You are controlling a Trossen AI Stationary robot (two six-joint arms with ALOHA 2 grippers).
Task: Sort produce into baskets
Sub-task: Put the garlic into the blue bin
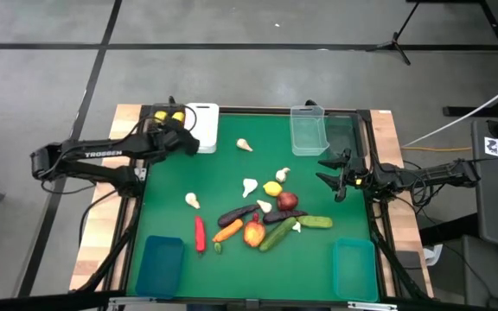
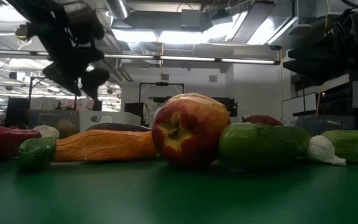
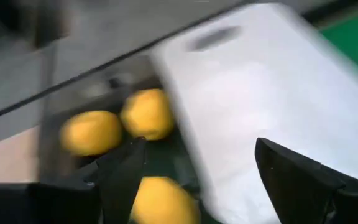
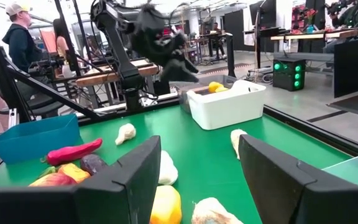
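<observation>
Lemons (image 3: 146,113) lie under the left claw (image 1: 173,134), which hovers with its fingers spread apart over the dark bin (image 1: 156,117) at about eleven o'clock on the green surface (image 1: 232,181); a third lemon (image 3: 163,199) sits between the fingers, and blur makes it hard to tell whether it is touching them or already lying in the bin. The white bin (image 1: 204,128) stands just beside it. The right claw (image 1: 340,180) waits at about three o'clock, fingers apart and holding nothing, near the clear bin (image 1: 308,130). One more lemon (image 1: 272,188) remains near the surface's centre, among garlic bulbs (image 1: 249,184), with the red chili (image 1: 200,233), carrot (image 1: 228,231), cucumbers (image 1: 315,221) and eggplants (image 1: 237,214) clustered toward six o'clock. These toy pieces look light, hard and smooth, so a lemon would likely roll or squirt from a pinch; taking it across its short middle seems safest. Two teal bins (image 1: 160,263) sit at seven and five o'clock.
</observation>
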